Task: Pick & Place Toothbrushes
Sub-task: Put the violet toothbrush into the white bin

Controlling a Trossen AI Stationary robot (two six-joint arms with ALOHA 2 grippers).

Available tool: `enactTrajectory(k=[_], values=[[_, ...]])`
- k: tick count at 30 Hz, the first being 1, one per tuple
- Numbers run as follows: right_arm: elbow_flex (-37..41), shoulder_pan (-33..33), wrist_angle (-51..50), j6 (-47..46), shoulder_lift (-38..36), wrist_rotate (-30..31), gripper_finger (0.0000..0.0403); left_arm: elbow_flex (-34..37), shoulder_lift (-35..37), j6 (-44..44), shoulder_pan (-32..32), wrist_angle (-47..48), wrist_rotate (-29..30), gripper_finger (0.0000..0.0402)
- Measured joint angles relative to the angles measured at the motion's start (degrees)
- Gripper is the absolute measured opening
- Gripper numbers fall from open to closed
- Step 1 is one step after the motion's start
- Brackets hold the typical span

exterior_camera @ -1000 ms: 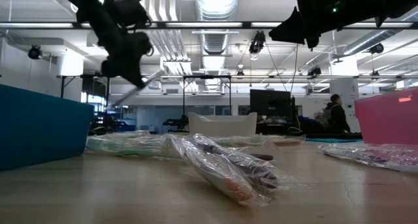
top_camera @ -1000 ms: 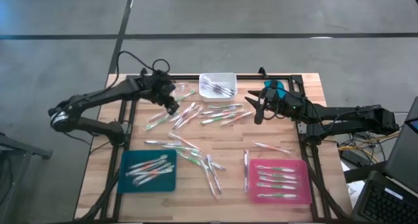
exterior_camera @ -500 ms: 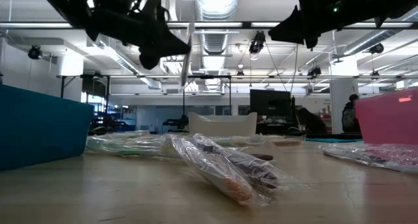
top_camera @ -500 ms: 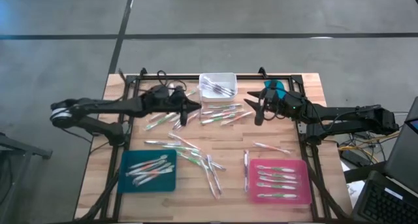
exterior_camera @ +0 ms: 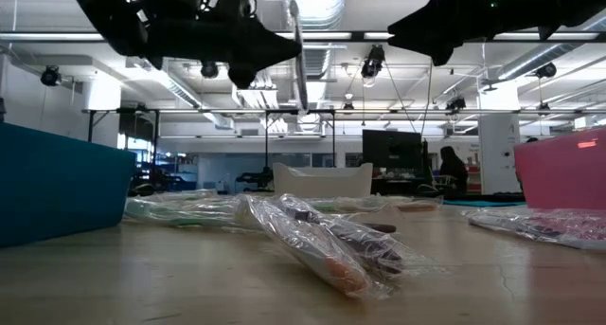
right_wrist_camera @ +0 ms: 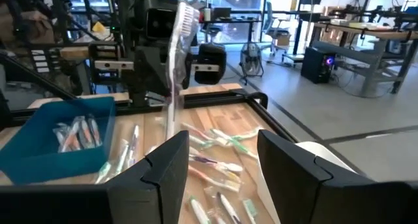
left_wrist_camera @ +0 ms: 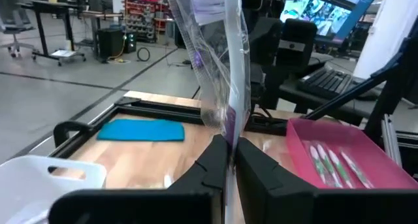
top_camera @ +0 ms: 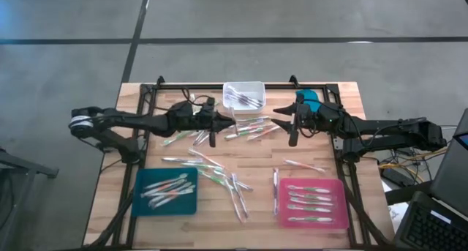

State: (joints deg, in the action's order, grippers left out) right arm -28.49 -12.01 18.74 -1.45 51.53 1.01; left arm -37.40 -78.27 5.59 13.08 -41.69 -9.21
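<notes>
We see loose toothbrushes point(top_camera: 219, 152) mid-counter point(top_camera: 256, 207), a bin point(top_camera: 243, 94) behind them, and two trays point(top_camera: 167, 191) in front, seemingly holding more.

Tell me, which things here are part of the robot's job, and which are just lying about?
Part of the job:
- wrapped toothbrush held in the left gripper
- loose toothbrushes on the table
- right gripper, open

Lying about:
- teal cloth
- cables

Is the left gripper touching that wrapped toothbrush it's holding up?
Touching. The left wrist view shows the left gripper closed on the wrapped toothbrush, its wrapper pinched between the fingertips.
</notes>
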Motion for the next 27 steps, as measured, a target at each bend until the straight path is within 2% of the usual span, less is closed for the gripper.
enactTrajectory(k=[12,17,27], values=[[0.22,0.03,-0.18,-0.04,0.0,-0.15,0.0193,-16.19,-13.03,-8.58,-0.53,0.17,-0.24,0.0021],[0.28,0.02,-0.45,0.25,0.0,-0.13,0.0196,-22.46,-17.45,-11.27,-0.55,0.18,-2.52,0.0021],[0.33,0.0,-0.57,1.33,0.0,-0.02,0.017,-29.54,-22.41,-14.5,-0.58,0.3,-4.7,0.0021]])
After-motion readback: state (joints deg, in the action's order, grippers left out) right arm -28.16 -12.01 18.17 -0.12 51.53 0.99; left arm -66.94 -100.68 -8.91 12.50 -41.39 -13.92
